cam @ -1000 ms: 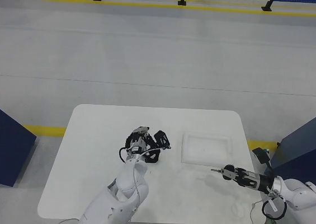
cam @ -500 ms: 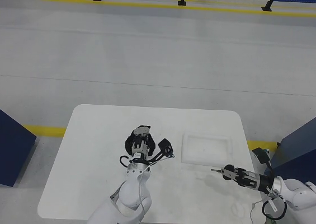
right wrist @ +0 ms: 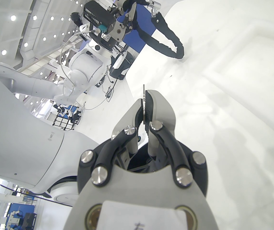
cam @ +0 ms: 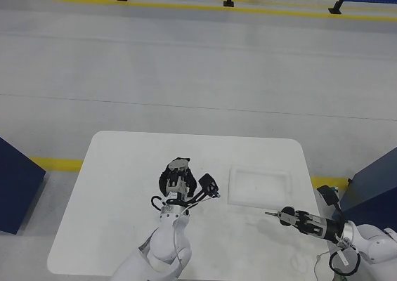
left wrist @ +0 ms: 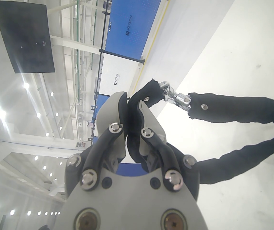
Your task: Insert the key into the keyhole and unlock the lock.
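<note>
One lock (left wrist: 235,113), a black fabric-sleeved loop whose two sleeve ends meet at a chrome metal fitting (left wrist: 176,96), is held above a white table with rounded corners (cam: 114,211). The left gripper (left wrist: 131,106) has its two grey fingers pressed together on the sleeve near one end. The rest of the loop hangs free below. In the top view this gripper (cam: 178,175) sits over the middle of the table, with the lock (cam: 208,187) hanging beneath it.

One key (right wrist: 143,92), a thin flat metal blade, is pinched edge-on in the right gripper (right wrist: 145,104). Its tip projects past the fingertips. In the top view the right gripper (cam: 282,214) is over the table's near right part, and the key (cam: 271,213) points toward the lock, well apart from it.

One shallow rectangular white tray (cam: 261,186) lies on the table, between the two grippers and farther from the robot. Bare tabletop separates the key from the lock. The right wrist view shows the left gripper (right wrist: 127,3) farther off, with the lock (right wrist: 168,46) dangling toward the surface. Whether the loop touches the table cannot be told.

Two dark blue partitions (cam: 1,183) (cam: 395,175) flank the table. Two yellow stripes (cam: 254,10) (cam: 57,164) cross the grey floor.
</note>
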